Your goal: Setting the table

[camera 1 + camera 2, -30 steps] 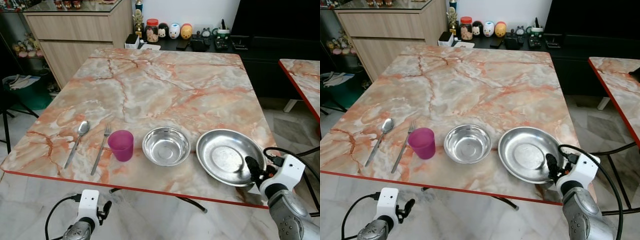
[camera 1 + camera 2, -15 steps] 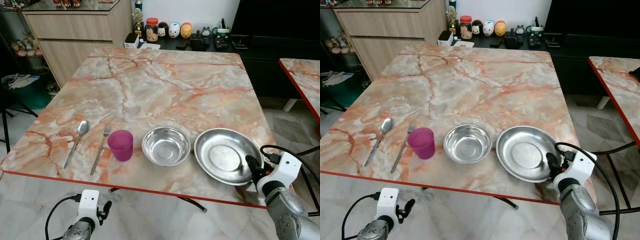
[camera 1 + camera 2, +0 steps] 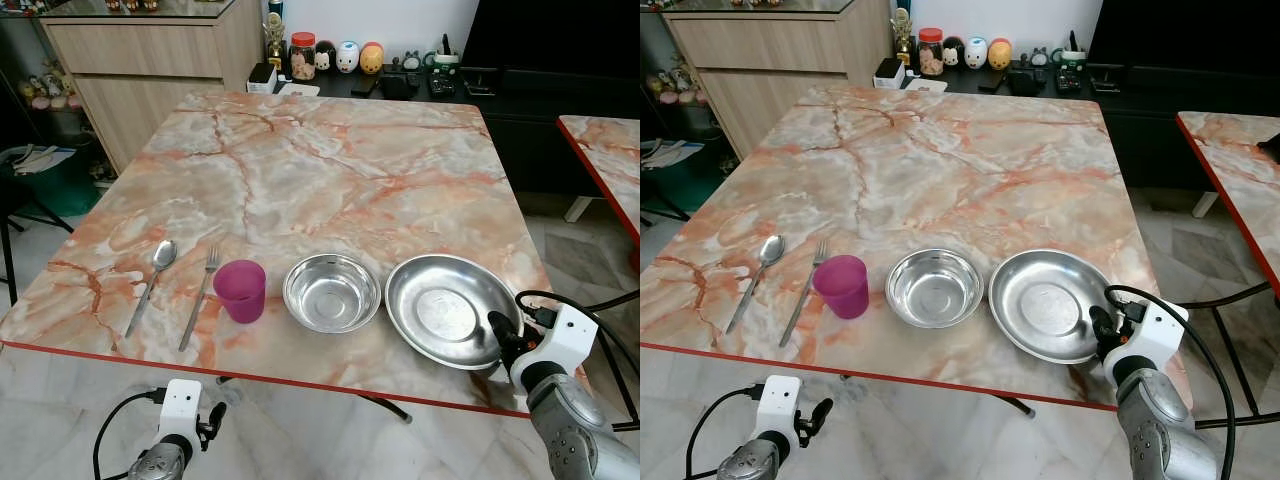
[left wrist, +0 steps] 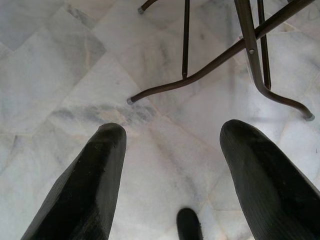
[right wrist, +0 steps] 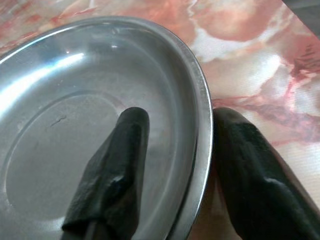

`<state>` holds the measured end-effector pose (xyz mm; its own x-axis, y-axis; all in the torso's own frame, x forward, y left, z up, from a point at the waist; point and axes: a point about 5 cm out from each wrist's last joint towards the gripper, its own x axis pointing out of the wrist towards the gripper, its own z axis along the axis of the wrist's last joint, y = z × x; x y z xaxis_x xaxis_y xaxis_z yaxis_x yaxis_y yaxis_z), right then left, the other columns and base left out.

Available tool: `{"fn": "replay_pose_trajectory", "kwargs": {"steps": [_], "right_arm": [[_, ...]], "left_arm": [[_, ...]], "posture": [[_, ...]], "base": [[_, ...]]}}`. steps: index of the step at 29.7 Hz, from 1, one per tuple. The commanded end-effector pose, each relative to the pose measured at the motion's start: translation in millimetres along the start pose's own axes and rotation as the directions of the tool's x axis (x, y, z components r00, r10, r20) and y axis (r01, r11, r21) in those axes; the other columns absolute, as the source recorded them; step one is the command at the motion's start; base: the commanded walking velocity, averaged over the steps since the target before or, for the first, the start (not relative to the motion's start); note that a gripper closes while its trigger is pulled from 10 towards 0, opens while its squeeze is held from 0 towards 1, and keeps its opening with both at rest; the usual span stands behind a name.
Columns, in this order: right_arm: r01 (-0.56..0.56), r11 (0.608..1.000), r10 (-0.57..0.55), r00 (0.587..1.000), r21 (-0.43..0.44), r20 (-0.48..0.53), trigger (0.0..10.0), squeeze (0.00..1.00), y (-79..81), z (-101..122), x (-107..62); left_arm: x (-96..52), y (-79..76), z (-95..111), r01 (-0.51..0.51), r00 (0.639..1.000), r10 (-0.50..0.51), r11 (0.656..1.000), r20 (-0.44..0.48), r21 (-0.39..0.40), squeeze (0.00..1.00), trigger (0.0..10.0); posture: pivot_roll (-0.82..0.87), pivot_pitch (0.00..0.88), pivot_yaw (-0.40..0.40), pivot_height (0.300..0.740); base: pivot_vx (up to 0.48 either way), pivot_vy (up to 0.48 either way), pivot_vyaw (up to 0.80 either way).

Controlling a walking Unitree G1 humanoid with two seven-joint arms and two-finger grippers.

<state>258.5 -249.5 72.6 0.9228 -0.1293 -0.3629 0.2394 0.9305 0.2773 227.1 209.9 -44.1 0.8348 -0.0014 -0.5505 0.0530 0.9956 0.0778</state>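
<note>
The steel plate sat near the front edge of the marble table, at the right end of a row of things. The right gripper straddled its right rim, one finger inside the dish and the other outside on the tabletop. The gap looked narrow, but I honestly couldn't tell whether the fingers were actually pinching the rim or just sitting around it.

What changed: compared with a second earlier, the plate had slid left. Its left rim was now nearly touching the steel bowl, where there had been a clear strip of marble between them. The right gripper had gone with it, so my read is it was nudging or dragging the plate into line with the rest of the setting. If so, there wasn't much room left before it bumped the bowl.

Left of the bowl stood a purple cup, then the fork and spoon lying side by side, none of them shifted.

The left gripper hung idle below the table, fingers spread wide over the floor.
</note>
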Motion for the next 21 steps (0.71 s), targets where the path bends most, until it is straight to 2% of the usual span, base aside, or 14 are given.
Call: {"fn": "replay_pose_trajectory", "kwargs": {"steps": [1, 3, 4, 5, 6, 12, 14, 15, 21], "right_arm": [[0.015, 1.000, -0.015, 1.000, -0.005, -0.011, 10.0, 1.00, -1.2, -2.1, 0.0], [0.020, 1.000, -0.020, 1.000, -0.003, -0.011, 10.0, 0.96, -2.0, -1.8, 0.2], [0.019, 1.000, -0.019, 1.000, -0.003, -0.011, 10.0, 0.78, -2.1, -1.7, 0.3], [0.018, 1.000, -0.018, 1.000, -0.002, -0.011, 10.0, 0.78, -2.1, -1.6, 0.3], [0.017, 1.000, -0.017, 1.000, -0.001, -0.011, 10.0, 0.00, -1.9, -1.6, 0.5], [0.002, 1.000, -0.002, 1.000, 0.008, -0.022, 10.0, 0.00, 1.2, -3.6, 2.1], [-0.007, 1.000, 0.008, 1.000, 0.014, -0.024, 9.6, 0.00, 3.8, -4.3, 2.5], [-0.009, 1.000, 0.010, 1.000, 0.017, -0.023, 0.0, 0.00, 4.5, -4.3, 2.3], [-0.016, 1.000, 0.017, 1.000, 0.015, -0.021, 0.0, 0.00, 5.5, -4.2, 2.5]], "left_arm": [[-1.0, -0.6, -1.4, 0.007, 1.000, -0.007, 1.000, 0.001, 0.016, 0.00, 10.0], [-0.9, -0.7, -1.2, 0.007, 1.000, -0.007, 1.000, 0.002, 0.016, 0.00, 10.0], [-0.9, -0.8, -1.2, 0.007, 1.000, -0.007, 1.000, 0.002, 0.016, 0.00, 10.0], [-0.8, -0.9, -1.1, 0.006, 1.000, -0.006, 1.000, 0.002, 0.015, 0.00, 10.0], [-0.7, -1.0, -1.0, 0.007, 1.000, -0.007, 1.000, 0.002, 0.016, 0.00, 10.0], [-0.6, -1.0, -0.5, 0.006, 1.000, -0.006, 1.000, 0.005, 0.018, 0.00, 10.0], [-0.6, -0.7, -0.3, 0.005, 1.000, -0.006, 1.000, 0.005, 0.019, 0.00, 10.0], [-0.6, -0.4, -0.4, 0.004, 1.000, -0.004, 1.000, 0.004, 0.019, 0.00, 10.0], [-0.5, -0.4, -0.2, 0.004, 1.000, -0.004, 1.000, 0.004, 0.020, 0.00, 10.0]], "posture": [[-0.01, 0.053, -0.015, 0.740], [-0.01, 0.053, -0.015, 0.740], [-0.01, 0.051, -0.014, 0.740], [-0.01, 0.051, -0.014, 0.740], [-0.01, 0.051, -0.015, 0.740], [-0.01, 0.052, -0.015, 0.740], [-0.01, 0.052, -0.015, 0.740], [-0.01, 0.052, -0.015, 0.740], [-0.01, 0.052, -0.015, 0.740]], "base": [[0.000, 0.000, 0.00], [0.000, 0.000, 0.00], [0.000, 0.000, 0.00], [0.000, 0.000, 0.00], [0.000, 0.000, 0.00], [0.000, 0.000, 0.00], [0.000, 0.000, 0.00], [0.000, 0.000, 0.00], [0.000, 0.000, 0.00]]}}
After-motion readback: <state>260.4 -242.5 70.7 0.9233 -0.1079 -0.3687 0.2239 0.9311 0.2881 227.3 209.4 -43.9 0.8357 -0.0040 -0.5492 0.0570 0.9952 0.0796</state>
